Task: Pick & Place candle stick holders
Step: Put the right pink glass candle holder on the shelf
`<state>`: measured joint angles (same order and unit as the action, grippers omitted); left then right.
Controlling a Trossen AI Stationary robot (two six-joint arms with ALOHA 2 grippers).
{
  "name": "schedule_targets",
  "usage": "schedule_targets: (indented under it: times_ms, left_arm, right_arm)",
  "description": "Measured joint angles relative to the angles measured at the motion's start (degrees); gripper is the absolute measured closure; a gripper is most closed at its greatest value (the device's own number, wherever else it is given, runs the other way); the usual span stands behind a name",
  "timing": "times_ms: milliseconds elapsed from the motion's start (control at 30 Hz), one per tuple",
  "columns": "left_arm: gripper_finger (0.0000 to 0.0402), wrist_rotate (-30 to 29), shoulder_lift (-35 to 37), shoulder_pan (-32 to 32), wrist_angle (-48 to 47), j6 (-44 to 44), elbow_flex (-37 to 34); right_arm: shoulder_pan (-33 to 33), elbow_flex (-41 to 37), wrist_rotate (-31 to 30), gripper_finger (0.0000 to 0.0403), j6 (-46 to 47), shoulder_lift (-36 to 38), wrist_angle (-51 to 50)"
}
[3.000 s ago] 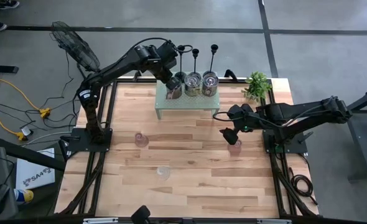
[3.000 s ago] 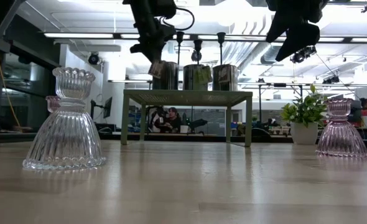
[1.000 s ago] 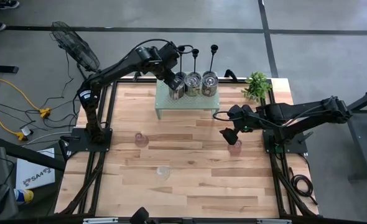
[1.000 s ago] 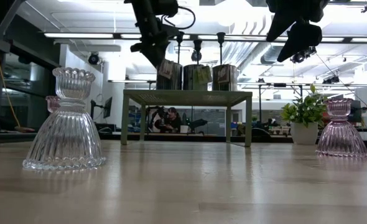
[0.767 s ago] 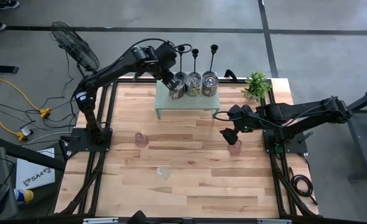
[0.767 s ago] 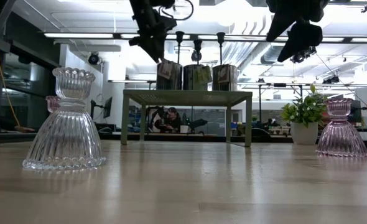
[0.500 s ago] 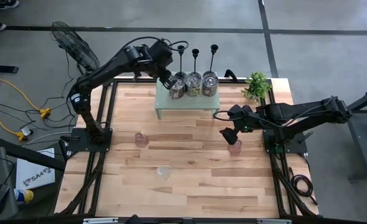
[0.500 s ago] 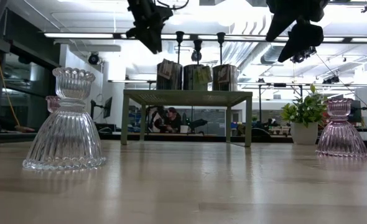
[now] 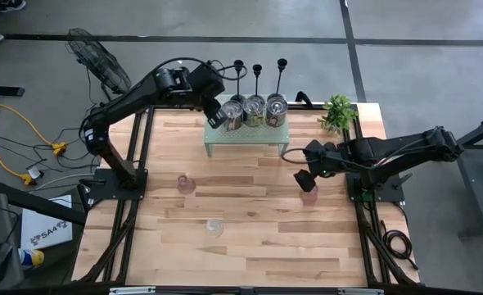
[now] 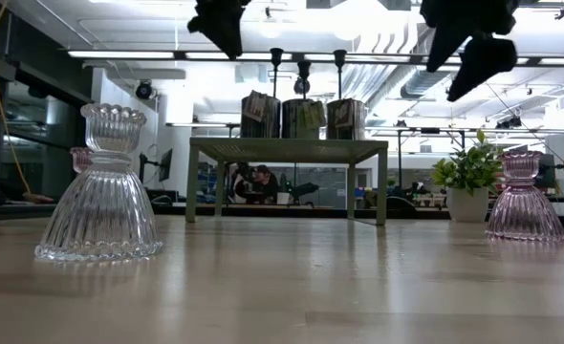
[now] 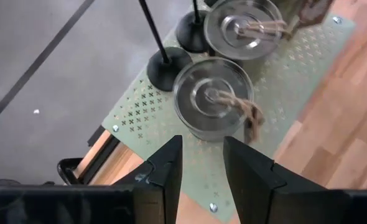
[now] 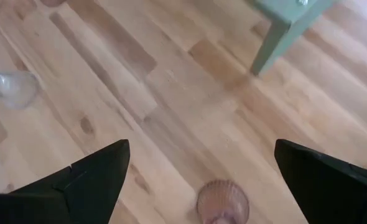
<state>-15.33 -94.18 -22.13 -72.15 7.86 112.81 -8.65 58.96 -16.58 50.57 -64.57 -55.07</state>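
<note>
Left gripper [image 11: 202,165] above the shelf [image 9: 246,135], empty.
Your left fingers are slightly parted over a glass jar [image 11: 213,99]; right gripper [image 12: 202,171] spread wide above pink cup [image 12: 222,202].

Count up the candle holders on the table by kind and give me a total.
Black thin-stemmed candlesticks: 3
Silvery glass jars: 3
Pink glass cups: 2
Clear glass cups: 1
Total: 9

— What is the table [image 9: 250,221] made of?
— Pale wood planks, matt. The shelf [image 11: 308,56] is perforated green metal.
— And the holders?
— Ribbed clear glass [image 10: 100,186], pink glass [image 10: 525,199], shiny silvery jars [image 11: 213,98], matt black candlesticks [image 9: 281,75].
</note>
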Motion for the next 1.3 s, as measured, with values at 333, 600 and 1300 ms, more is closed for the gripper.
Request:
schedule_targets:
  times_ms: [333, 600, 1300]
  left_arm:
    - [0.0289, -0.34, 2.44, 0.83, -2.15, -0.11, -0.79]
    - [0.0289, 1.04, 12.97, 0.91, 3.5, 1.17, -14.09]
    - [0.0289, 5.37, 46.41, 11.42, 16.48, 12.15, -48.72]
  right_arm:
    - [-8.32, 0.0, -7.93, 0.0011, 7.98, 1.93, -5.7]
    - [-13.25, 0.0, -17.1, 0.0011, 11.24, 5.54, -7.32]
    - [-21.66, -4.92, -11.82, 0.0011, 27.84, 5.94, -8.45]
